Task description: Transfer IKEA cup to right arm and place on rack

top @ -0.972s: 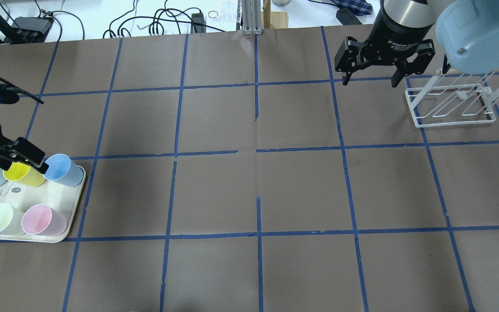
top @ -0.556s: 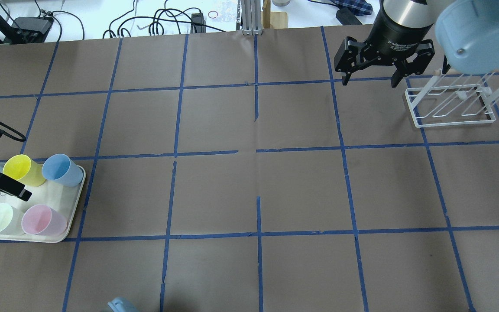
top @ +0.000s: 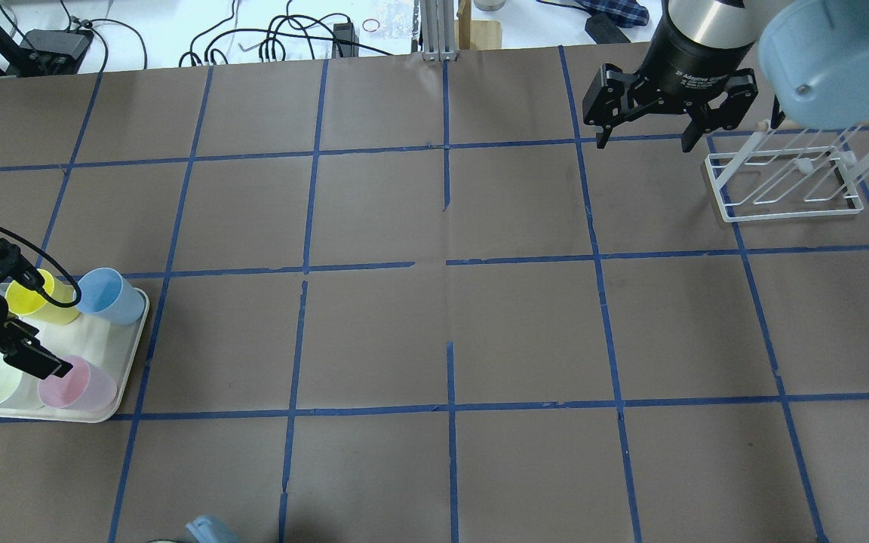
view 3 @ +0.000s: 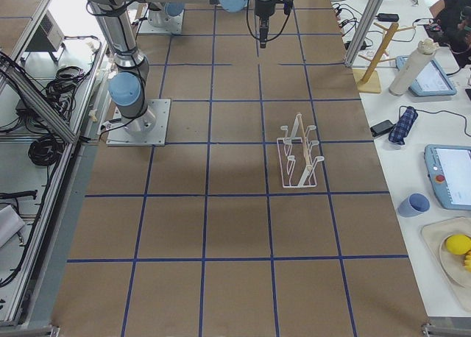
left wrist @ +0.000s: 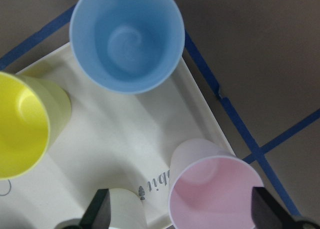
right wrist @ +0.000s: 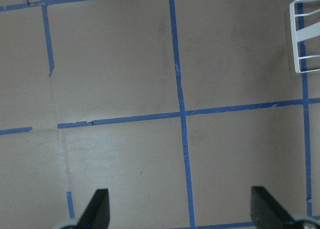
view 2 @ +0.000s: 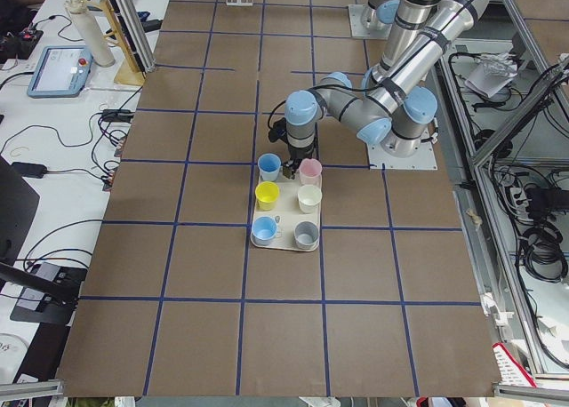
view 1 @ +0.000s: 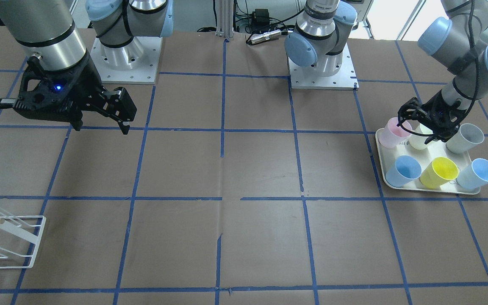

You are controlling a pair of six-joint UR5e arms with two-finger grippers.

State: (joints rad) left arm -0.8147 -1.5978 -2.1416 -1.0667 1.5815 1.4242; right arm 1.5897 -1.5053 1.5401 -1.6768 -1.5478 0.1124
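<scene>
6 tapered cups (view 1: pixel 439 171) | IKEA cup (left wrist: pixel 215 196) pink plastic | rack (top: pixel 785 181) wht wire

Between my black left fingers (left wrist: pixel 101 210) I see a small pale pink plastic cup (left wrist: pixel 216 193); past them, a light blue plastic cup (left wrist: pixel 126 36).

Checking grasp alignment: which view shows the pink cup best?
Left wrist-mounted: the pink cup is close up, interior visible, below the open left gripper. Front-facing and overhead show it small, partly covered by that gripper; exterior left, tiny.
</scene>
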